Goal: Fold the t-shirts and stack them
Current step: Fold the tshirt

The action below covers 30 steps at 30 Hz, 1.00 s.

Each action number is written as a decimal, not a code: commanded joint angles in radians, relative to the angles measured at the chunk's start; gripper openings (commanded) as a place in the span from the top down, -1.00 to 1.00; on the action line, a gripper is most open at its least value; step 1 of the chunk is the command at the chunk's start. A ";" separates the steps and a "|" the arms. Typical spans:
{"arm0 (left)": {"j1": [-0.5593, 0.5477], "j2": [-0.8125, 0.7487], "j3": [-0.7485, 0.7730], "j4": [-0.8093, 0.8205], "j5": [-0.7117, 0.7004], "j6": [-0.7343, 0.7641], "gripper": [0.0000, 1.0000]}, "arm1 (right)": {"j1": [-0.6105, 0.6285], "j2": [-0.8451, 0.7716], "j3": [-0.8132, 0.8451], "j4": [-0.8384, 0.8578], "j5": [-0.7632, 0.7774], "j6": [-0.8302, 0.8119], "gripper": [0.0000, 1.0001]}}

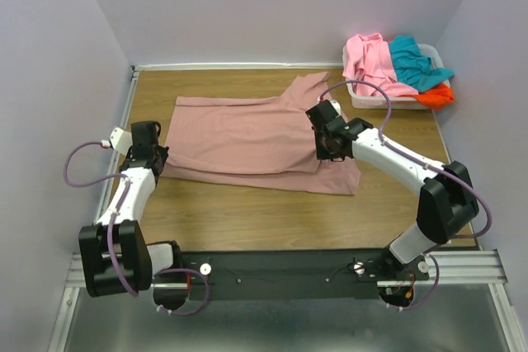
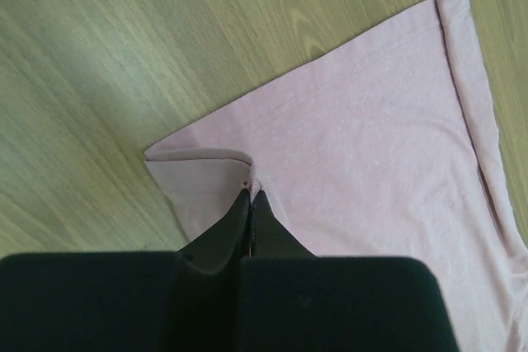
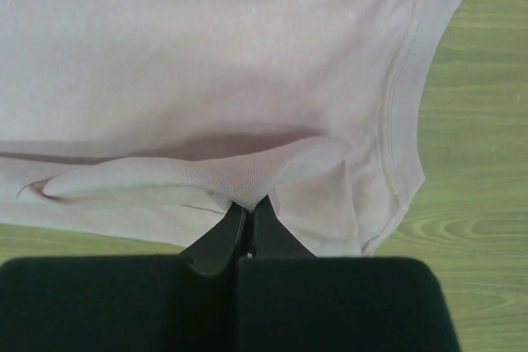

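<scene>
1. The mauve-pink t-shirt (image 1: 247,138) was laid out sideways on the wooden table (image 1: 272,212). It was mostly flat, with one sleeve poking out at its far right corner.
2. The left arm (image 1: 136,191) came up from its base on the near side of the shirt, just off the shirt's left edge. The forearm ran forward along that edge and the wrist was tipped down at the shirt's near left corner.
3. The left gripper (image 2: 250,197) had its jaws pressed together with basically no gap. They were pinching a little turned-over bit of hem right at that corner. In the wrist view the cloth fanned out flat away from the fingertips, with bare wood to the left of it.
4. The right arm (image 1: 404,162) was a lot more folded up. Its elbow stuck out well to the right of the shirt, and the forearm angled back in to the left, over the shirt's right end.
5. The right gripper (image 3: 250,210) was pointed down onto the shirt's right end. Its jaws were also clamped tight, on a raised ridge of fabric. The wrist cam showed that ridge lifted off the layer under it, with a shadow beneath, and a stitched hem curving past just to the right.
6. The white basket (image 1: 384,103) sat off the shirt's far right corner, apart from it. The bright pink t-shirt (image 1: 371,59), teal t-shirt (image 1: 417,68) and orange-red t-shirt (image 1: 437,95) were heaped in it and spilling over the rim.
</scene>
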 commanded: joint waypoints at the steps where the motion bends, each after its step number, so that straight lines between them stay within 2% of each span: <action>1: 0.004 0.069 0.039 0.047 -0.022 0.012 1.00 | -0.038 0.061 0.057 0.054 -0.012 -0.052 0.99; 10: 0.004 0.228 0.108 0.070 -0.034 0.022 1.00 | -0.112 0.213 0.128 0.101 -0.058 -0.104 0.99; 11: 0.004 0.242 0.117 0.068 -0.034 0.023 0.88 | -0.112 0.228 0.137 0.102 -0.061 -0.104 0.98; 12: 0.004 0.254 0.125 0.067 -0.037 0.026 0.64 | -0.120 0.242 0.145 0.111 -0.061 -0.106 0.98; 13: 0.006 0.282 0.143 0.061 -0.040 0.031 0.21 | -0.126 0.255 0.154 0.114 -0.061 -0.106 0.95; 15: 0.006 0.307 0.158 0.056 -0.051 0.034 -0.27 | -0.141 0.301 0.188 0.126 -0.049 -0.103 0.88; 16: 0.006 0.311 0.163 0.062 -0.051 0.035 -0.81 | -0.146 0.319 0.200 0.126 -0.038 -0.096 0.84; 17: 0.006 0.313 0.166 0.067 -0.050 0.037 -0.97 | -0.155 0.334 0.215 0.131 -0.020 -0.093 0.59; 19: 0.006 0.301 0.169 0.067 -0.050 0.040 -0.97 | -0.161 0.373 0.255 0.132 0.013 -0.083 0.27; 20: 0.006 0.290 0.171 0.067 -0.048 0.042 -0.97 | -0.164 0.377 0.265 0.132 0.045 -0.075 0.01; 22: 0.007 0.247 0.165 0.062 -0.047 0.049 -0.97 | -0.166 0.370 0.271 0.131 0.074 -0.058 -0.16; 23: 0.006 0.227 0.160 0.064 -0.042 0.055 -0.97 | -0.166 0.355 0.263 0.134 0.079 -0.038 -0.36; 24: 0.007 0.187 0.155 0.064 -0.033 0.066 -0.97 | -0.166 0.335 0.248 0.137 0.080 -0.031 -0.45; 25: 0.006 0.166 0.148 0.062 -0.028 0.071 -0.97 | -0.166 0.315 0.231 0.140 0.079 -0.023 -0.83; 26: 0.006 0.144 0.129 0.065 -0.010 0.077 -0.97 | -0.166 0.257 0.181 0.152 0.065 -0.006 -1.00; 28: 0.006 0.082 0.100 0.076 0.016 0.112 -0.97 | -0.166 0.153 0.071 0.180 0.022 0.005 -1.00; 30: 0.006 0.031 0.083 0.075 0.054 0.134 -0.97 | -0.166 0.088 -0.007 0.233 -0.103 0.019 -1.00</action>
